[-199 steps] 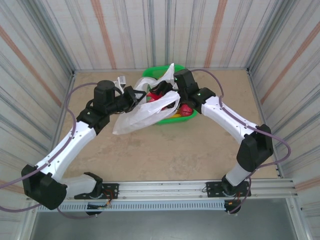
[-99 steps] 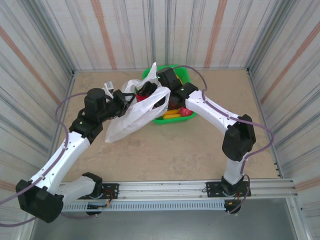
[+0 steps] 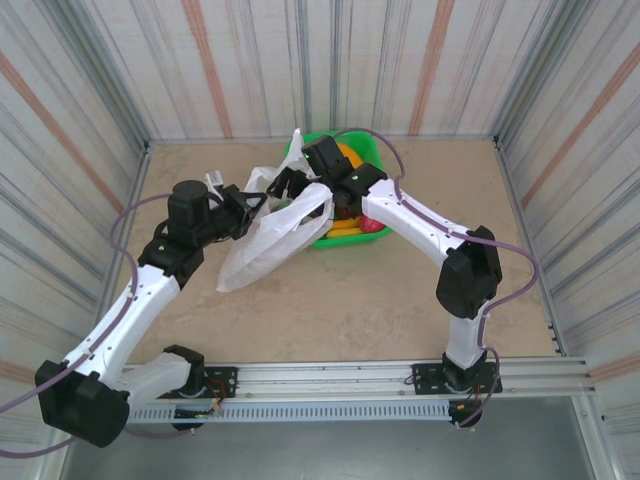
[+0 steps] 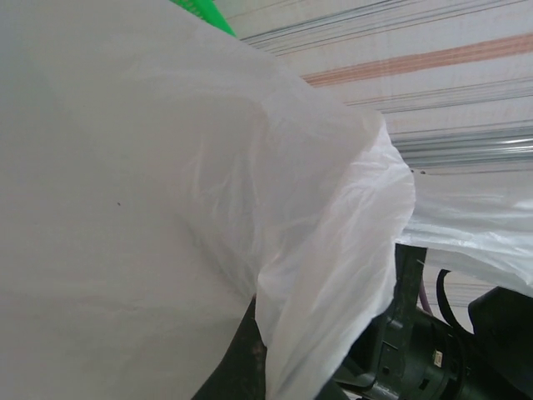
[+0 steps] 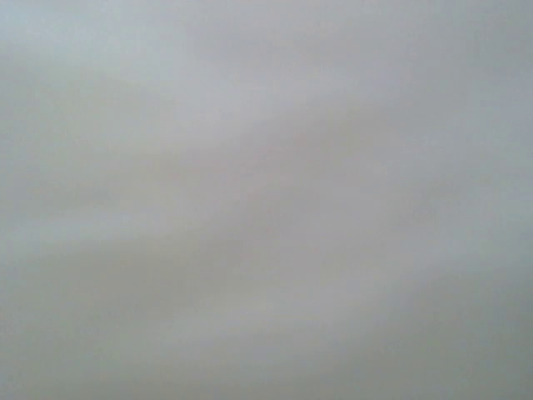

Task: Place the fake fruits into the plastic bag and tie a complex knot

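Two arms meet over the tabletop at the plastic bag, which hangs slack between them, its low end on the tabletop just beside the green basket. Fake fruits lie in that basket. Left fingers are clenched on the bag's rim. The right fingers sit among the film, wide open.
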Available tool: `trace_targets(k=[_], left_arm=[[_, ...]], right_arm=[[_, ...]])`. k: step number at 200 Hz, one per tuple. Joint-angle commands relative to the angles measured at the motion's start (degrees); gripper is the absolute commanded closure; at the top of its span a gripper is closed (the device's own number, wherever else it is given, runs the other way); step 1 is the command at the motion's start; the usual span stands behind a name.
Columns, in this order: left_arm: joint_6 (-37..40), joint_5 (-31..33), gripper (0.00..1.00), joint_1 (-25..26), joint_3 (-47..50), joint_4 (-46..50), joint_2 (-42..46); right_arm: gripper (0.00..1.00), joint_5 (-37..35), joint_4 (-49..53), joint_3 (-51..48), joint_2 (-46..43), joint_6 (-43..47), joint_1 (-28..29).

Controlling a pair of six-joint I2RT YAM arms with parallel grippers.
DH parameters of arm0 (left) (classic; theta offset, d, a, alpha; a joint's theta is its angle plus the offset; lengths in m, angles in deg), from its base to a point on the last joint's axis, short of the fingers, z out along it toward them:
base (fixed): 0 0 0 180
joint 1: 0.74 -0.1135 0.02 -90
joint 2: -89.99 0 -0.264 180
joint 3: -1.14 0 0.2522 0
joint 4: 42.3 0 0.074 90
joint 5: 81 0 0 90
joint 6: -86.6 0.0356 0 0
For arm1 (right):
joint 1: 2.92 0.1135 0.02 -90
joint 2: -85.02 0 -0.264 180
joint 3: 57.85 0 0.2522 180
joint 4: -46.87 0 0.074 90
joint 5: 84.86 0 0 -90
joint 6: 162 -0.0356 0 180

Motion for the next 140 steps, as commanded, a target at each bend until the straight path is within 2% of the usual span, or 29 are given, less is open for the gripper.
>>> trace_targets(k=[1, 85, 140], left_arm=[[-0.55, -1.77, 1.00, -0.35, 0.18, 0.09, 0.82], [0.58, -2.17, 1.00, -1.56, 0.37, 1.35, 1.28], [1.98, -5.02, 1.00, -4.20, -0.11, 2.83, 1.42]], right_arm=[[0.01, -0.76, 1.03, 2.09, -1.19, 2.34, 0.61], [0.01, -2.30, 2.70, 1.02, -4.36, 4.84, 0.76], [0.01, -2.63, 2.28, -6.25, -11.11, 7.48, 0.25]])
